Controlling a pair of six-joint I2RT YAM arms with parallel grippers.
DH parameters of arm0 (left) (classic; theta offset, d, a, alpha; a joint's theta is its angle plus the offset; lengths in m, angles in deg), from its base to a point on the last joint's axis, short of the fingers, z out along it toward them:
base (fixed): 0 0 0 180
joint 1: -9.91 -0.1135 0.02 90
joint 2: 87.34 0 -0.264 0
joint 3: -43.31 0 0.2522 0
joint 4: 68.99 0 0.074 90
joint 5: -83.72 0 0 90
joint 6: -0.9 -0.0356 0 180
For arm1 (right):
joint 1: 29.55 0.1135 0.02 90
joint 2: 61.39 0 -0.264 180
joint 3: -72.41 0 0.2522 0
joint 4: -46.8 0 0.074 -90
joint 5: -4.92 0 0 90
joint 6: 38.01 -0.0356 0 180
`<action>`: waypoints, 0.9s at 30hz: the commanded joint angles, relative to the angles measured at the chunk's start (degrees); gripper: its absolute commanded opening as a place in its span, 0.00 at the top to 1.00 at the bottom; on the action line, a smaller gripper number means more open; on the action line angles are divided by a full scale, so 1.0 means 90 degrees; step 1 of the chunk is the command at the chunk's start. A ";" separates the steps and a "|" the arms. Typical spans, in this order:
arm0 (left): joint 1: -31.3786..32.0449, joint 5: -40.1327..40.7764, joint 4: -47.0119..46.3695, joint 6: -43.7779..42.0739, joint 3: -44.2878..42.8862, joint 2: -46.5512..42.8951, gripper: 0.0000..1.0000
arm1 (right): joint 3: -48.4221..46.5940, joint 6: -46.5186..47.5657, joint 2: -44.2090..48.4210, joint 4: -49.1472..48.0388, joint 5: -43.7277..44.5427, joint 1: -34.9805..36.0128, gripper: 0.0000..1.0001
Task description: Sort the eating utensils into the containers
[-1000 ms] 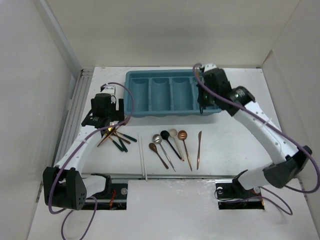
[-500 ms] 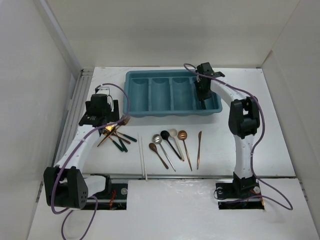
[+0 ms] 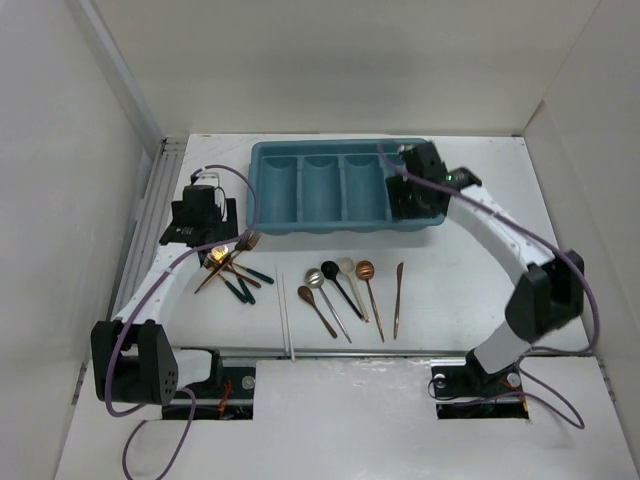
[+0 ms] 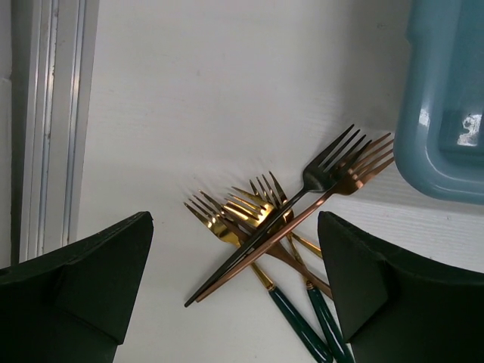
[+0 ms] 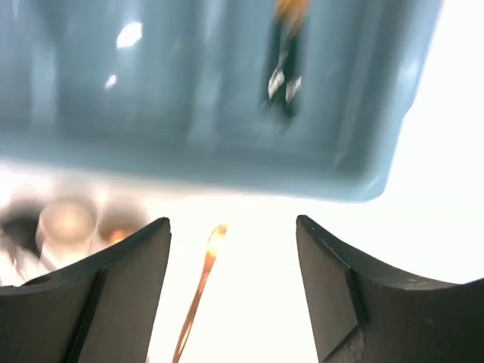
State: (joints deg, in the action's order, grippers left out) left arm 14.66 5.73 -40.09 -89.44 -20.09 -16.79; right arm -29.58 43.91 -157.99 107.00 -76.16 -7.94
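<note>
The teal tray [image 3: 258,190] with its side-by-side slots lies at the back of the table. My right gripper [image 3: 412,205] hangs open over the tray's right end, with nothing between its fingers [image 5: 113,295]. Below it a blurred dark and gold utensil [image 5: 283,76] lies in the rightmost slot, inside the tray wall [image 5: 189,151]. My left gripper [image 4: 234,249] is open just above a crossed pile of forks [image 4: 280,219] in gold, copper and black, some with green handles. In the top view this gripper [image 3: 208,240] is left of the tray.
Several spoons [image 3: 335,285] lie in a row at mid-table, with a copper knife [image 3: 398,300] to their right and a white chopstick [image 3: 285,315] to their left. A metal rail [image 4: 45,128] runs along the left table edge. The tray corner [image 4: 446,113] is close to the forks.
My right gripper has opened over the tray's right slot and shifted slightly toward the tray's near edge. The left arm has barely moved.
</note>
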 commanded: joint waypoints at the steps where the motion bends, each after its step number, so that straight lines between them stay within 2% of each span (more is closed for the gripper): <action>1: -0.0040 0.0023 -0.0226 0.0047 -0.0255 -0.0006 0.12 | 0.1748 -0.1122 0.0663 0.0076 0.0141 0.0867 0.28; 5: -0.0040 0.0023 -0.0285 0.0047 -0.0187 -0.0006 0.12 | 0.3070 -0.1972 0.1240 -0.0120 -0.0171 0.1456 0.28; 12: 0.0185 0.0023 -0.0285 0.0047 -0.0187 -0.0065 0.12 | 0.4068 -0.2491 0.1358 -0.0353 -0.0230 0.1808 0.30; 17: 0.0185 0.0023 -0.0285 0.0047 -0.0187 -0.0182 0.12 | 0.4821 -0.2638 0.1417 -0.1135 -0.0650 0.1808 0.44; 21: 0.0185 0.0082 -0.0217 0.0047 -0.0187 -0.0182 0.12 | 0.4881 -0.2638 0.0871 -0.1361 -0.0719 0.1944 0.53; 24: 0.0185 0.0140 -0.0217 0.0047 -0.0187 -0.0182 0.12 | 0.4822 -0.2638 0.0460 -0.1429 -0.0719 0.2033 0.71; 27: 0.0185 0.0208 -0.0159 -0.0011 -0.0255 -0.0182 0.12 | 0.5085 -0.2842 0.0391 -0.1516 -0.0650 0.2033 1.00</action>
State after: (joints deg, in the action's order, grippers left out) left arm 16.23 6.14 -40.86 -89.44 -20.09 -16.57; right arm 10.94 21.64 -149.75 101.68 -80.46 9.45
